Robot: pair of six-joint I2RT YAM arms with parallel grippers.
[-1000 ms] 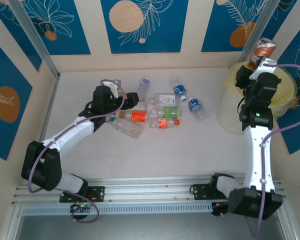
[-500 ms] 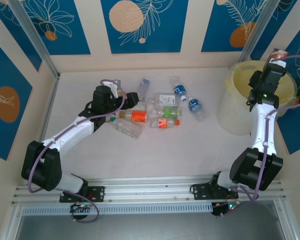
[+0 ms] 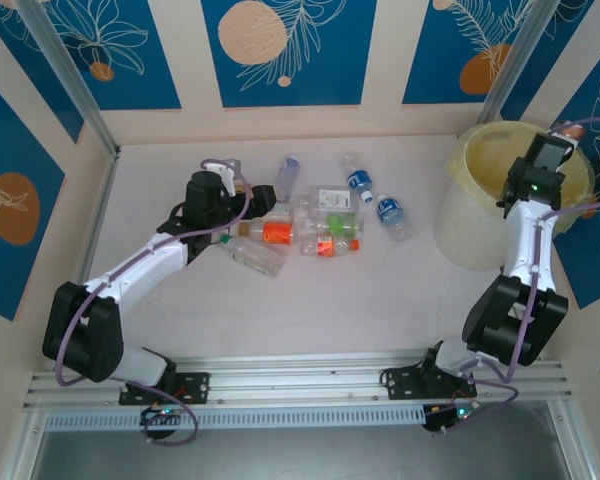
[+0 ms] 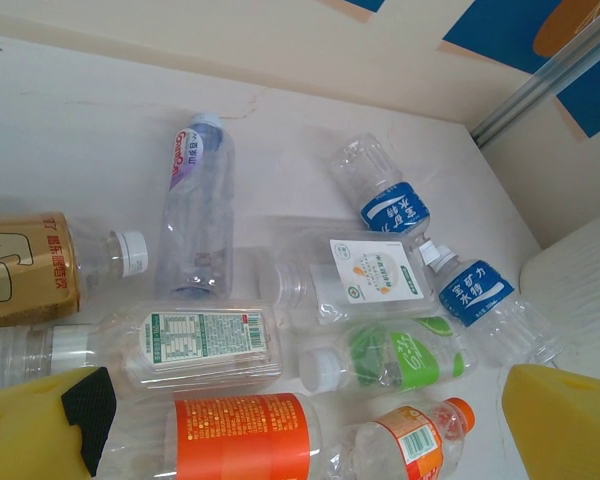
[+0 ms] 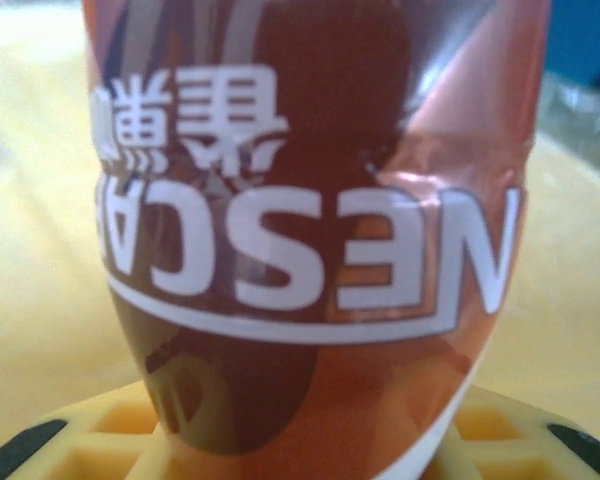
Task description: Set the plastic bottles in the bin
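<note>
Several plastic bottles (image 3: 325,215) lie in a loose pile at mid-table. My left gripper (image 3: 263,200) hovers at the pile's left end, open, with its yellow fingers (image 4: 30,430) either side of an orange-label bottle (image 4: 240,437). Around it lie a green-label bottle (image 4: 400,355), a flat white-label one (image 4: 205,345) and two blue-label ones (image 4: 390,205). The pale yellow bin (image 3: 480,160) stands at the back right. My right gripper (image 3: 560,135) is over the bin's right part, shut on a copper-red bottle (image 5: 310,200), with the bin's yellow inside behind it.
A gold-label bottle (image 4: 25,265) lies at the left of the pile, by my left gripper. Patterned walls (image 3: 280,50) close the table at the back and both sides. The bin sits tight in the right back corner.
My right arm has carried the copper-red bottle lower and further right over the bin. The left arm and the pile have not moved.
</note>
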